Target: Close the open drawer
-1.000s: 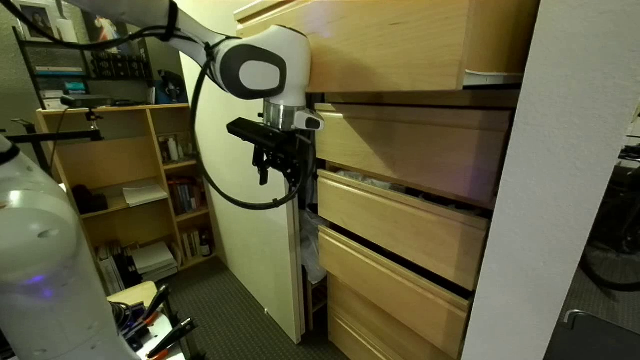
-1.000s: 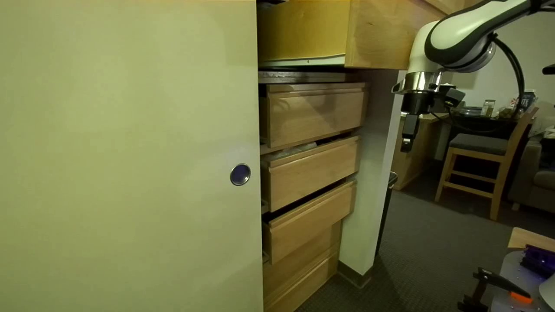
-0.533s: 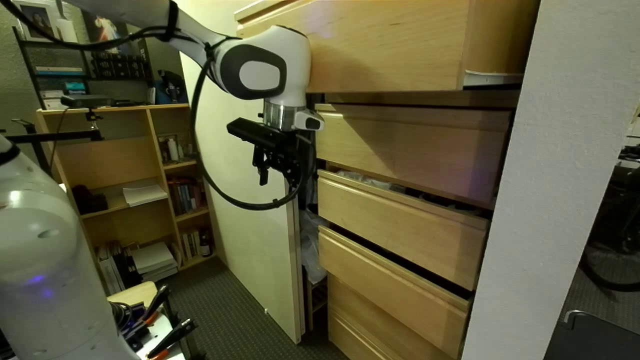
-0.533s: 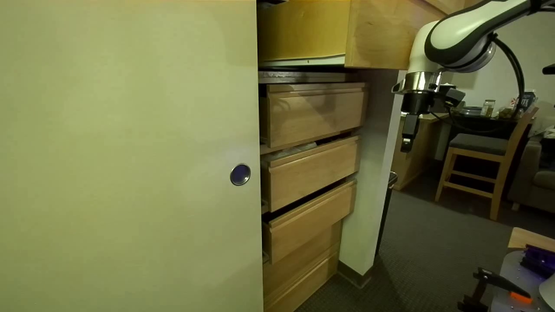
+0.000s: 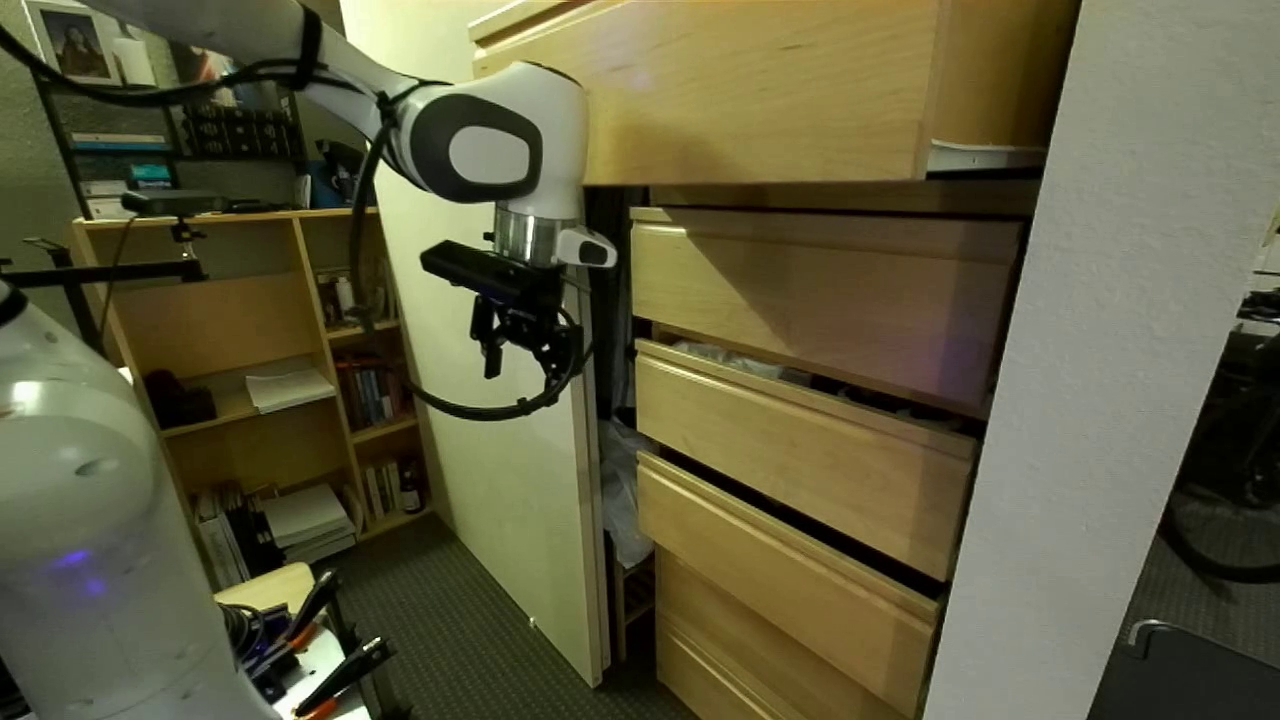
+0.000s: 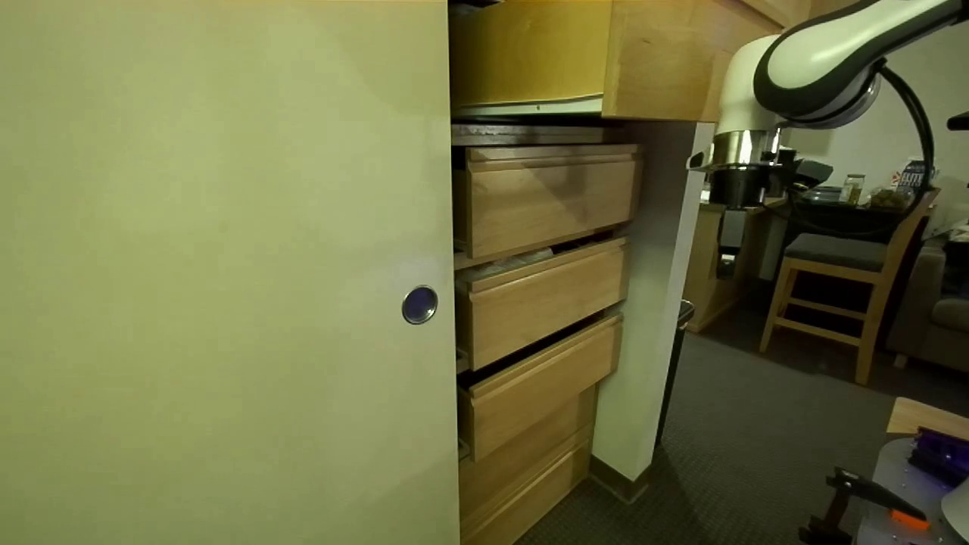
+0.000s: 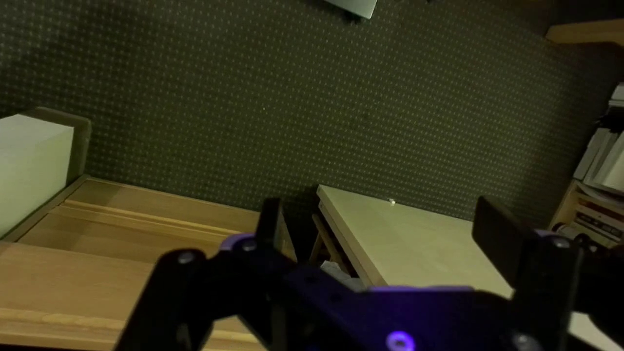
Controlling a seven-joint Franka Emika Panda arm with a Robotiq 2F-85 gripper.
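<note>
The open drawer is the top one, with a wide, plain, light plywood front. It stands out well beyond the drawers below in both exterior views, and its side wall shows in an exterior view. My gripper points down, in front of and below the drawer's front, apart from it. Its fingers stand wide apart with nothing between them in the wrist view. The arm's wrist covers part of the drawer front's left end in an exterior view. The top drawer does not show in the wrist view.
Shorter drawers below stand slightly out. A tall white door panel is beside them, also in an exterior view. A wall end borders the drawers. A bookcase and a chair stand farther off.
In the last half second the arm and gripper have moved away from the drawer front, leftward in one exterior view and slightly rightward in the other. The drawers have not moved.
</note>
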